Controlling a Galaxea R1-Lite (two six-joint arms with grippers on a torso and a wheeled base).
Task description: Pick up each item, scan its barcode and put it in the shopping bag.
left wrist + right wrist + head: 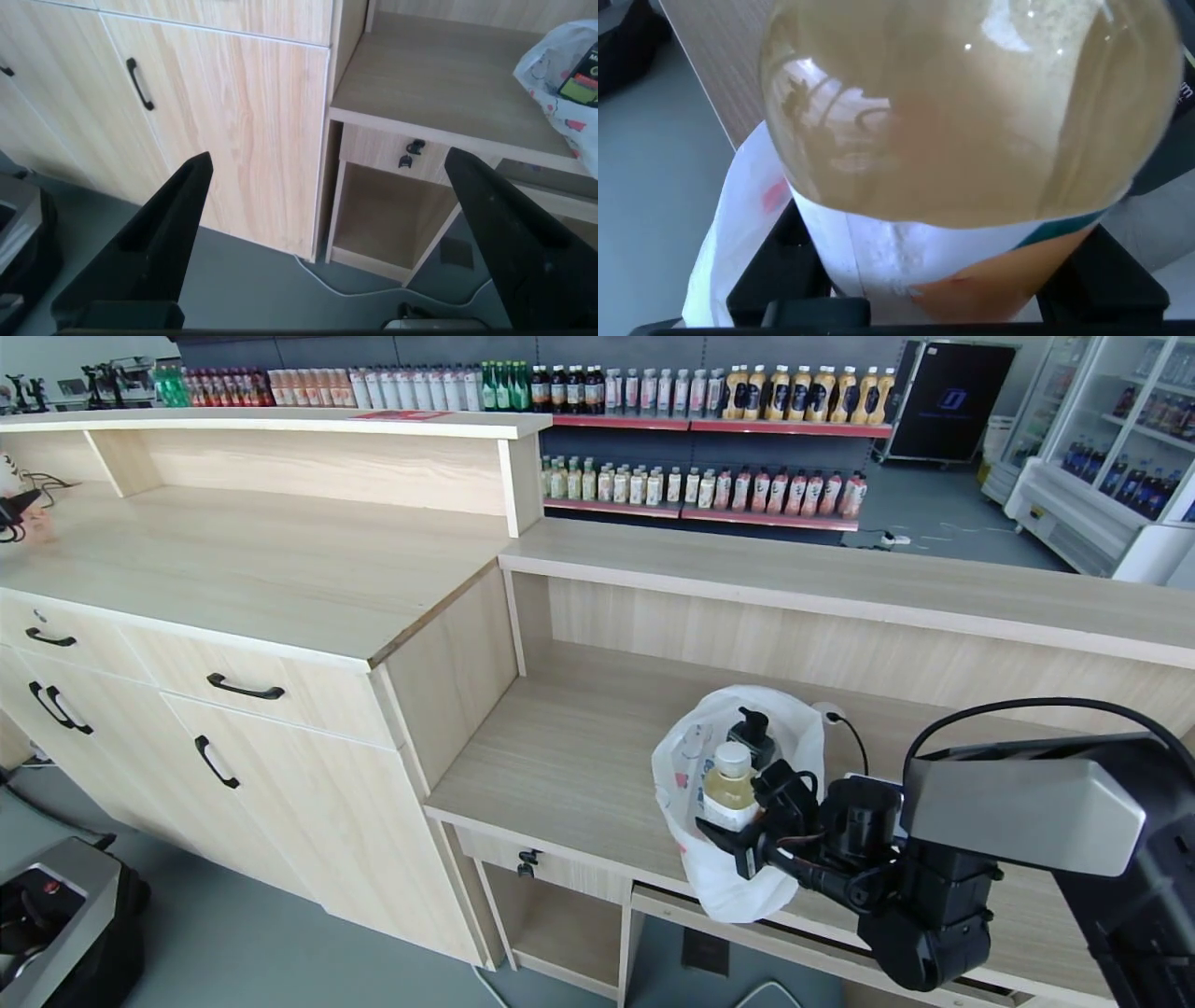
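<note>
Pale-amber bottle (pixel 729 791), clamped by my right gripper's (pixel 752 814) fingers (pixel 738 851) at the shopping bag's (pixel 724 891) mouth, lower right: bagging step. Next: lower, release. Left gripper's (pixel 329 157) fingers (pixel 149 252) spread wide.

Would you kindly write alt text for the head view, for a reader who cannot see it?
The right gripper holds a bottle of pale drink upright at the mouth of a white bag on a low counter. A taller counter with drawers stands to the left, and shelves of bottled drinks line the back wall.
</note>
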